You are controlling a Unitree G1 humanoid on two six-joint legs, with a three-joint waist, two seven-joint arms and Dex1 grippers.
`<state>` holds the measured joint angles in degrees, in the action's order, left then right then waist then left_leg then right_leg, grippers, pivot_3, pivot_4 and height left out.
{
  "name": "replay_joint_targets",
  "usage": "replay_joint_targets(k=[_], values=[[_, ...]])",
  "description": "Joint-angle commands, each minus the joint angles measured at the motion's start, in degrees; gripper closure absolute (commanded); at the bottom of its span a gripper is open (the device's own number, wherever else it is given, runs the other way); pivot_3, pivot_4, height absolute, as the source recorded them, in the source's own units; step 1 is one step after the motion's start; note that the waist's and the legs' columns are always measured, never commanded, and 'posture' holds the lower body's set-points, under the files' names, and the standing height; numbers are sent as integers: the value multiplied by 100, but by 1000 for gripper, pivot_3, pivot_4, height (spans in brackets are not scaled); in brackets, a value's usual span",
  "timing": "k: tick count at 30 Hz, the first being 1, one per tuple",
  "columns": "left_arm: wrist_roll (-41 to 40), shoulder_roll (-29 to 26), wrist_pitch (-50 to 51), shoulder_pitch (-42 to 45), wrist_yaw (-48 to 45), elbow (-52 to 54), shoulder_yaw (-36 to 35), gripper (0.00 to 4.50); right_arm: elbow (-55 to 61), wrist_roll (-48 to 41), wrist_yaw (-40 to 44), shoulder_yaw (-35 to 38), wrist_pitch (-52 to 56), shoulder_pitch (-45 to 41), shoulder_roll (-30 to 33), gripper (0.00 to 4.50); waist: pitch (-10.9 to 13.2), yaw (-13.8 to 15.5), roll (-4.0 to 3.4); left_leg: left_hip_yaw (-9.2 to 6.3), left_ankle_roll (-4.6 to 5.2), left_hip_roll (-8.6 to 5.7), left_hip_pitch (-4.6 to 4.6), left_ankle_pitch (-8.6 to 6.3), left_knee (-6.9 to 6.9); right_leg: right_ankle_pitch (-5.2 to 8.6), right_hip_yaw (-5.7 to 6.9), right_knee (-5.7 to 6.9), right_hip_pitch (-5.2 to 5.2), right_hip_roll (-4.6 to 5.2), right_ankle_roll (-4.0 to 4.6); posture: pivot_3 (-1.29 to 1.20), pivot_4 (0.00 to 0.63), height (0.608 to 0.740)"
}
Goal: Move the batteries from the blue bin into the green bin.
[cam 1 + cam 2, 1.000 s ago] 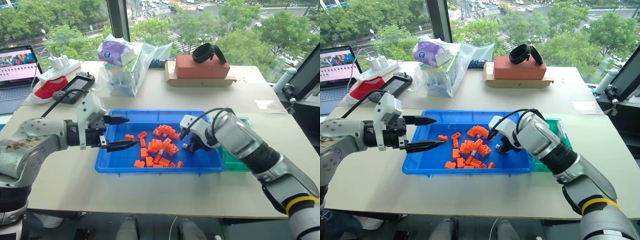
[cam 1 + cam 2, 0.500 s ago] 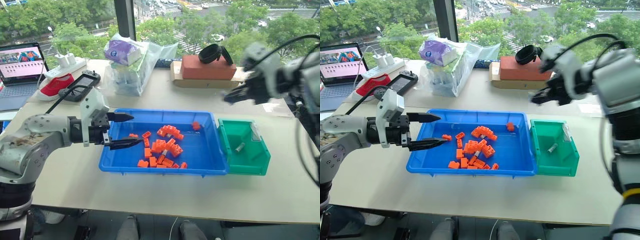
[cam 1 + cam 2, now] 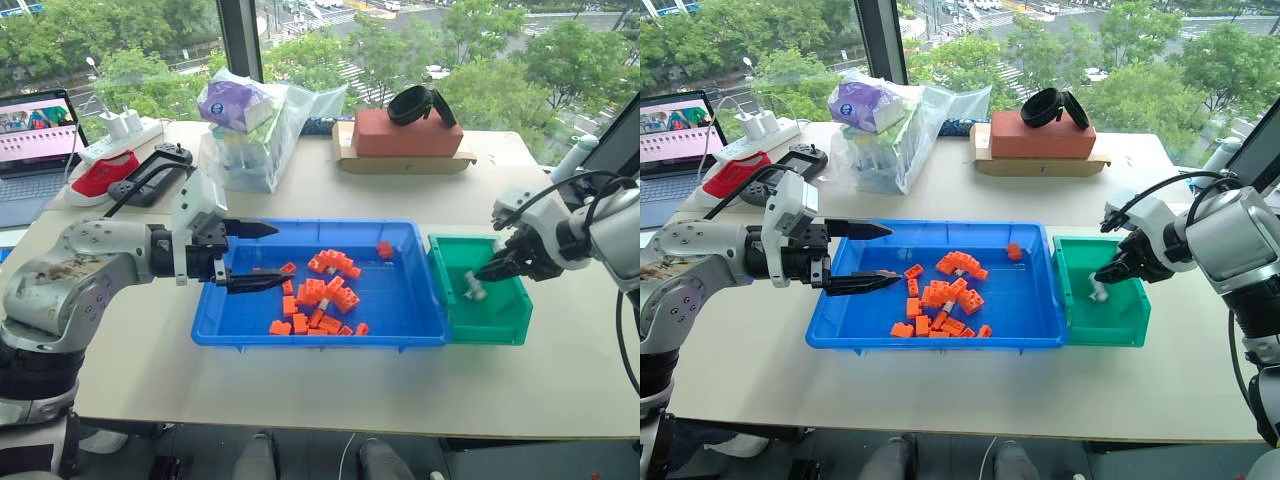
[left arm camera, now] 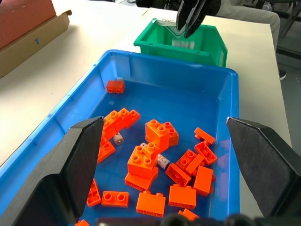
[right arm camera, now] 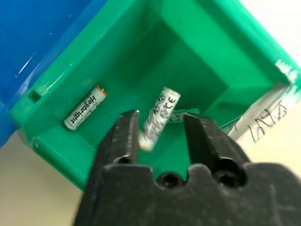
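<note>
The blue bin (image 3: 320,342) sits mid-table and holds a pile of orange bricks (image 3: 325,295). Among the bricks lie two batteries (image 4: 162,160) (image 4: 117,138). The green bin (image 3: 490,330) stands against its right end. My right gripper (image 3: 490,272) hangs over the green bin, open. A battery (image 5: 160,115) sits loose in the gap between its fingers, tilted, over the bin's inside. Another battery (image 5: 85,107) lies flat on the green bin's floor. My left gripper (image 3: 255,255) hovers open over the blue bin's left end, empty, pointing toward the bricks.
A clear plastic bag of goods (image 3: 250,125) and a red block on cardboard (image 3: 405,135) stand behind the bins. A laptop (image 3: 35,125), a red shoe (image 3: 100,175) and a game controller (image 3: 150,170) lie at the back left. Bare table runs along the front edge.
My right gripper left the bricks in the blue bin, swung up and right, came down over the green bin and opened. A second battery now shows in the green bin. The left gripper stayed.
</note>
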<state>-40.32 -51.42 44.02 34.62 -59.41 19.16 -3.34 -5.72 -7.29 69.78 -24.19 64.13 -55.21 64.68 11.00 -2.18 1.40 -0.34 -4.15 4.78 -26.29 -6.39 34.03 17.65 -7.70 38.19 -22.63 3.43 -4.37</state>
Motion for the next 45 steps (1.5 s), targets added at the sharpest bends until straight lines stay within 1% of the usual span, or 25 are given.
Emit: replay_joint_targets(k=[1,3,6,9,12,15,18,25,38,39,40,43,45], values=[[45,-85,-46,-1,47,74,-168,0,23,221,-110,240,-192,-311,161,854,0,1,0,0,0,0,0,0,0,0,0,0,0,0,0,0,150,739],[36,-152,-20,-190,159,110,-376,0,20,114,-256,537,-348,-513,-89,267,0,-34,0,0,0,0,0,0,0,0,0,0,0,0,0,0,150,739],[111,-311,-29,-497,323,99,-691,0,418,-287,-216,808,-38,-831,-592,267,0,-106,0,0,0,4,2,0,-4,0,-1,7,-6,-3,1,0,150,739],[175,-431,-65,-729,397,131,-860,0,893,-672,-124,849,251,-978,-1021,267,0,-114,0,-10,-1,6,2,1,-6,-1,6,10,-3,-6,2,0,150,739],[128,-513,-18,-900,463,207,-1081,0,1390,-908,-166,571,339,-976,-1552,267,0,-63,0,-12,-1,4,1,1,-4,-1,11,5,3,-4,2,0,150,739],[57,-567,42,-1023,496,327,-1236,0,1596,-839,-272,149,161,-813,-1890,267,0,-18,0,-13,-2,5,-2,1,-4,-1,16,5,1,-3,3,0,150,739],[-31,-587,128,-1143,557,488,-1353,0,1598,-630,-425,-256,-80,-700,-2085,267,-1,32,2,-16,-2,4,-6,1,-3,-1,25,-2,4,0,3,0,150,739],[-109,-631,208,-1345,713,693,-1474,0,1324,-638,-710,-521,-102,-619,-2668,267,-2,-1,3,-22,-2,6,-8,1,-2,-1,33,5,0,-1,5,0,150,739],[-378,-667,381,-1430,663,892,-1383,0,834,-597,-1425,-500,9,-549,-3411,267,-2,-25,4,-35,-3,6,-8,2,-2,-2,48,10,2,-2,9,0,150,739],[-395,-670,392,-1434,656,902,-1380,0,812,-590,-1451,-506,10,-544,-3426,774,-2,-23,3,-35,-3,6,-8,2,-2,-2,49,10,2,-2,9,0,150,739],[-403,-676,401,-1439,648,908,-1376,0,800,-595,-1469,-509,19,-540,-3431,910,-2,-20,4,-35,-3,6,-8,2,-2,-2,49,10,2,-2,9,0,150,739],[-424,-691,419,-1449,611,908,-1372,0,800,-611,-1497,-518,25,-532,-3414,1913,-2,-23,4,-36,-3,6,-8,2,-2,-2,50,10,2,-2,9,0,150,739],[-432,-711,418,-1466,570,899,-1373,0,805,-634,-1519,-493,34,-530,-3408,1913,-2,-30,4,-36,-3,6,-8,2,-2,-2,50,10,2,-2,9,0,150,739]])
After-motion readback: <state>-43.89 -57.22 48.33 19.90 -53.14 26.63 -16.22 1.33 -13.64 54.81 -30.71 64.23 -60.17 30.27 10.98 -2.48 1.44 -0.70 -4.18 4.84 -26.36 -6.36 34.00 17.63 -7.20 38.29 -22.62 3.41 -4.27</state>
